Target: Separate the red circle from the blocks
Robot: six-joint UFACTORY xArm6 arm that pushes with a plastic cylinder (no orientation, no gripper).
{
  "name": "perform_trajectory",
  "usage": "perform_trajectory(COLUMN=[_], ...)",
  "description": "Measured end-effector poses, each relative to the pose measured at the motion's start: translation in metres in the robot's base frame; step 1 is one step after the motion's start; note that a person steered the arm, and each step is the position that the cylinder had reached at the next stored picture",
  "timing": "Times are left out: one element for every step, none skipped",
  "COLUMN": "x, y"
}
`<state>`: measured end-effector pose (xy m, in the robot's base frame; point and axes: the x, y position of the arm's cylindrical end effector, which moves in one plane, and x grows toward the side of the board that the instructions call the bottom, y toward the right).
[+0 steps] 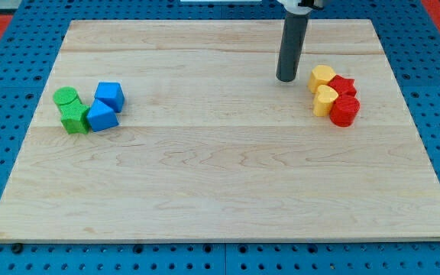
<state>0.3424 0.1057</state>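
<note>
The red circle (344, 110) lies at the view's right, at the lower right of a tight cluster. It touches a red star (343, 85) above it and a yellow block (325, 100) on its left. Another yellow block (321, 77) sits at the cluster's top left. My tip (286, 78) stands on the board just left of the upper yellow block, apart from it by a small gap and up-left of the red circle.
At the view's left is a second cluster: a green circle (66, 97), a green block (73, 118), a blue cube (110, 95) and a blue block (101, 117). The wooden board (220, 198) ends in edges on all sides, over a blue pegboard.
</note>
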Motion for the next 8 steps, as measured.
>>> perform_trajectory(x=[0.000, 0.000, 0.000, 0.000, -0.020, -0.067, -0.076, -0.076], y=[0.000, 0.000, 0.000, 0.000, 0.011, 0.030, 0.078, 0.121])
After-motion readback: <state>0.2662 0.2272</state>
